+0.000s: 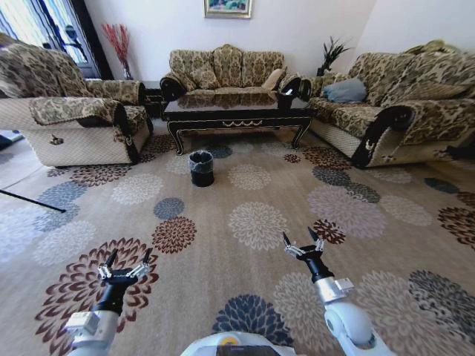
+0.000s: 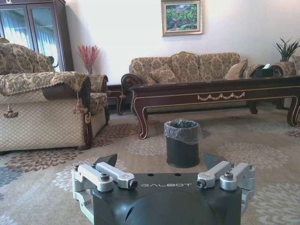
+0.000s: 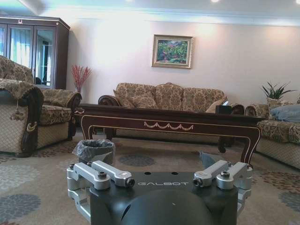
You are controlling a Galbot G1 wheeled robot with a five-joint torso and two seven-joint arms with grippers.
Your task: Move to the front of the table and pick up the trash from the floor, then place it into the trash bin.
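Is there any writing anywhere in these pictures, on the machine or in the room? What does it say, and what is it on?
"GALBOT": on the dark body of the left gripper, seen from its wrist camera.
"GALBOT": on the dark body of the right gripper, likewise.
The framed painting on the wall shows no readable text.
The trash bin and the table carry no lettering, only gold ornament on the table.

Carpet (image 1: 245,222) showing beige ground w/ round flower medallions in maroon, grey-blue, cream. Table (image 1: 236,113) gleaming dark brown-black, gold scroll on front apron. Bin (image 1: 201,167) looking black, clear-greyish liner bag. Sofas (image 1: 226,70) wearing tan & brown floral/paisley fabric, dark wood trim. Grippers showing silver-grey links, black bodies: left gripper (image 1: 125,262), right gripper (image 1: 300,241). Walls (image 1: 297,30) reading white. Painting (image 2: 182,17) showing greens, gilt frame.
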